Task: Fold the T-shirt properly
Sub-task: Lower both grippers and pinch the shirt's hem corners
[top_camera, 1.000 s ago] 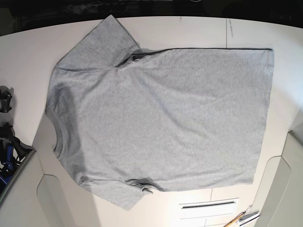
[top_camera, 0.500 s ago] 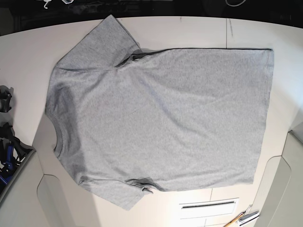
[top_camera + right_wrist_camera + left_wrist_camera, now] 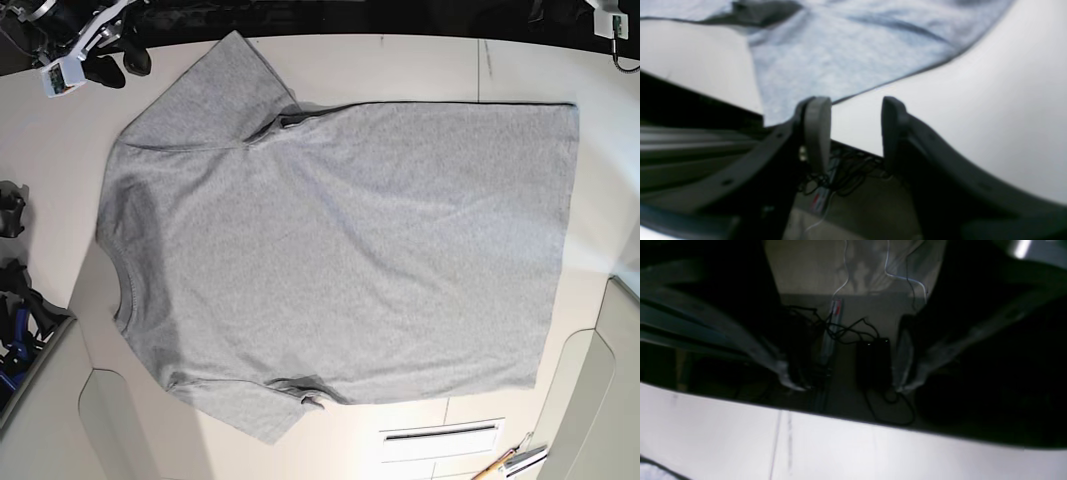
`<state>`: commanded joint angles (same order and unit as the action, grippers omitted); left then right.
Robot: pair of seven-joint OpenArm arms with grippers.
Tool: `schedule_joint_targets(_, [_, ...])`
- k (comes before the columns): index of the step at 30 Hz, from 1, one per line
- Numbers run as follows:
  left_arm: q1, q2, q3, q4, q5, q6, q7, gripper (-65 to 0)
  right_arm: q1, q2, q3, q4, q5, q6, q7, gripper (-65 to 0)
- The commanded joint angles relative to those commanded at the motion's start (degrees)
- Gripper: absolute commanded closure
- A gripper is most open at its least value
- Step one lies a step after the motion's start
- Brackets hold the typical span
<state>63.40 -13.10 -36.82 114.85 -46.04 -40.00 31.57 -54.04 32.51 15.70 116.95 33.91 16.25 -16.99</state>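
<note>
Although the heather-grey cotton T-shirt (image 3: pixel 350 250) lies spread out, collar toward nine o'clock, every fold remains; both the right claw (image 3: pixel 857 100) and left claw (image 3: pixel 853 386) are parted, empty.

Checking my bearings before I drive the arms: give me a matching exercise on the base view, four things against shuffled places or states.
1. T-shirt
2. Right gripper
3. Left gripper
4. Neckline

A. Top right corner of the view, jaws apart
B. At the shirt's left end in the view
C. Spread out, body unfolded
D. Top left of the view, near a sleeve, jaws apart

Pairs: 1-C, 2-D, 3-A, 4-B
</note>
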Motion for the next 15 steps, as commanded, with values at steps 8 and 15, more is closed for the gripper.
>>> schedule_joint_targets(8, [-5.0,-4.0,0.0,-0.1,0.0,0.4,0.7,-42.5,5.8,-5.7,-0.1,-5.0,1.2,-3.61,-2.6,-39.7])
schedule_joint_targets(15, [-11.8,-6.8,0.0,-3.1,0.8,2.3,0.6,-42.5,8.3,-7.8,-2.1,-9.7,1.0,-2.32,-3.0,-39.7])
